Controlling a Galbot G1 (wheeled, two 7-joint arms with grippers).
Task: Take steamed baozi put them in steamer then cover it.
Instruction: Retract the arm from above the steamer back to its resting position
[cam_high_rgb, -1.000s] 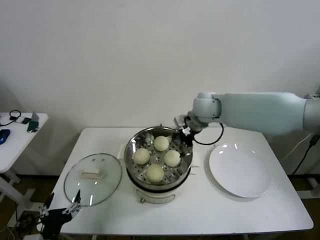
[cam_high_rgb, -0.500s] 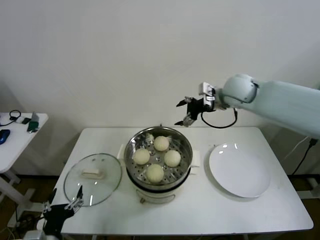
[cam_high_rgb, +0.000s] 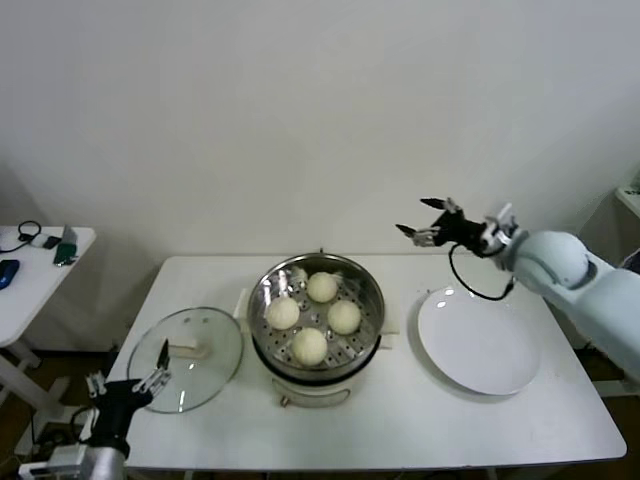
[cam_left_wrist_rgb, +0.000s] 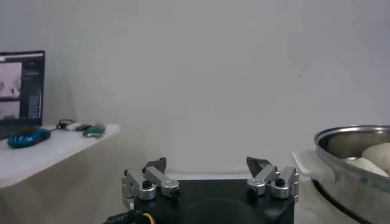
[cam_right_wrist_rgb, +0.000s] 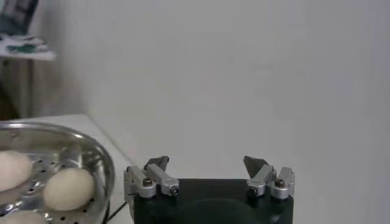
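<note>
Four cream-white baozi lie on the perforated tray inside the steel steamer at the table's middle. The steamer's rim also shows in the left wrist view and the right wrist view, with baozi inside. The glass cover lies flat on the table left of the steamer. My right gripper is open and empty, raised above the table to the right of the steamer; its jaws stand wide apart in the right wrist view. My left gripper is open at the cover's near-left edge, and its jaws stand apart in the left wrist view.
A flat white plate lies on the table right of the steamer. A small white side table with a few small items stands at the far left. The table's front edge runs near the bottom.
My right arm has pulled up and away from the steamer's back rim to the right, above the plate's far side. My left gripper has risen toward the cover's near edge.
</note>
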